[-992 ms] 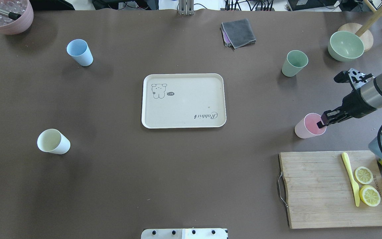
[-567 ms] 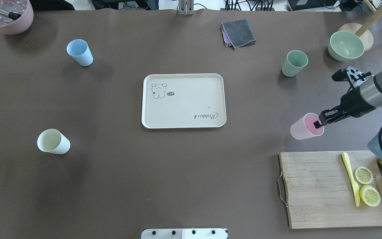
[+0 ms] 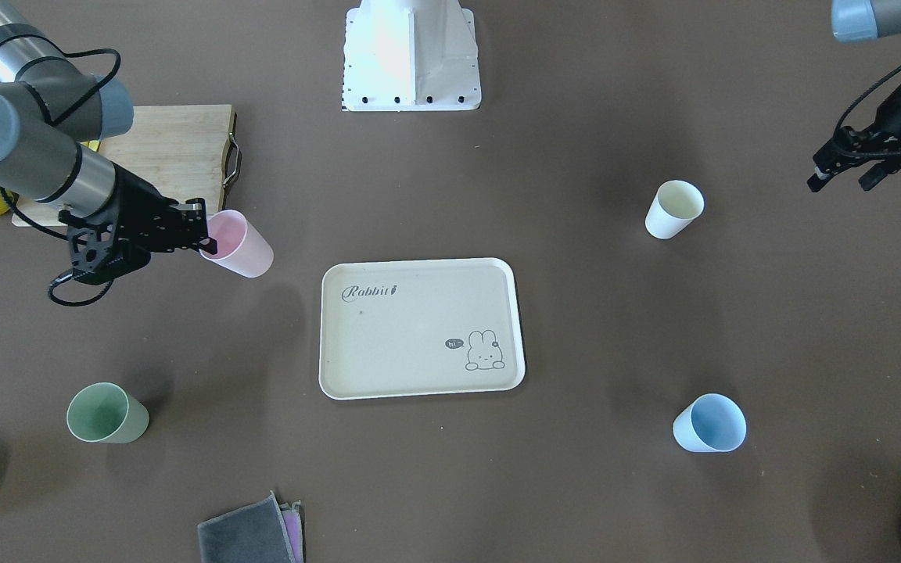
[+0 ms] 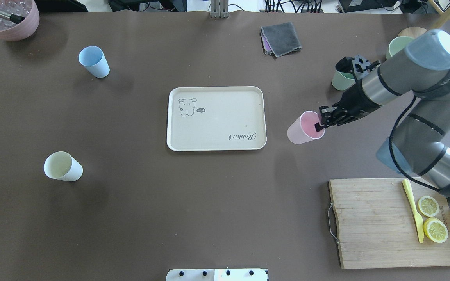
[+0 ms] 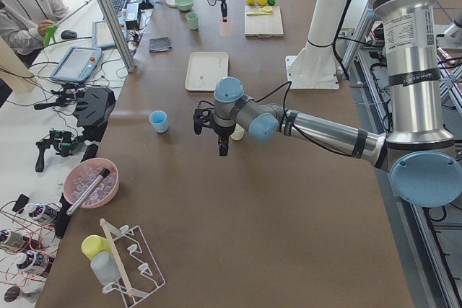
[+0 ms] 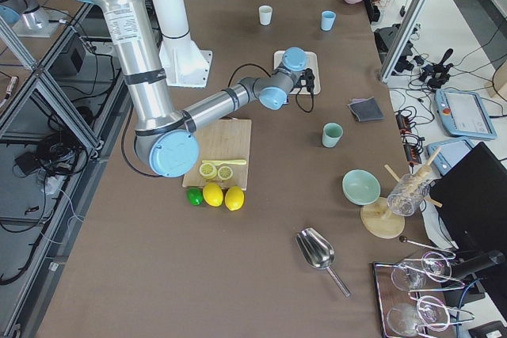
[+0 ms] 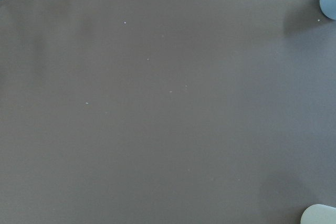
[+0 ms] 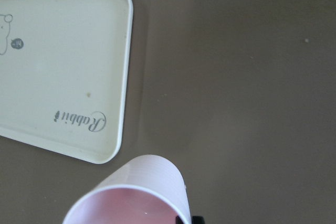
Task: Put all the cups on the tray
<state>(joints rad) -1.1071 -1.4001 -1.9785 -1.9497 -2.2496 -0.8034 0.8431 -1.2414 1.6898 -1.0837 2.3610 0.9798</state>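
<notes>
My right gripper (image 4: 319,124) is shut on the rim of the pink cup (image 4: 305,128) and holds it tilted, just right of the tray (image 4: 216,128). The same cup (image 3: 239,244) shows in the front view, and in the right wrist view (image 8: 136,192) beside the tray's corner (image 8: 118,77). The tray holds nothing. The blue cup (image 4: 94,61) stands far left. The cream cup (image 4: 63,166) stands near left. The green cup (image 4: 340,81) is partly hidden behind my right arm. My left gripper (image 3: 840,181) is open and empty, above the table beside the cream cup (image 3: 674,208).
A bamboo cutting board (image 4: 373,222) with lemon slices and a yellow knife lies at near right. A grey cloth (image 4: 281,38) lies at the back. A pale green bowl (image 4: 399,45) stands far right, a mauve-pink pot (image 4: 10,23) at the far left corner.
My right arm has carried the pink cup left, from beside the cutting board to just right of the tray. The tip of my left gripper has come in at the left edge.
</notes>
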